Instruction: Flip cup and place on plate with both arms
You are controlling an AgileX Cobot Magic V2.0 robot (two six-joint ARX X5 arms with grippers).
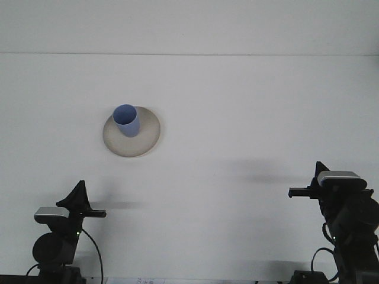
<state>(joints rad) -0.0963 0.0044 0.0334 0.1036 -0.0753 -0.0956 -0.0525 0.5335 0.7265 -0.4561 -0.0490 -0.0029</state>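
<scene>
A blue cup [126,120] stands upright, mouth up, on a beige round plate [145,139] at the left of the middle of the white table. My left gripper [78,195] is low at the near left, well short of the plate, with nothing in it. At the near right, far from the cup, my right gripper [303,192] also holds nothing.
The white table [249,118] runs back to a far edge near the top of the view. Black cables hang by both arm bases at the bottom.
</scene>
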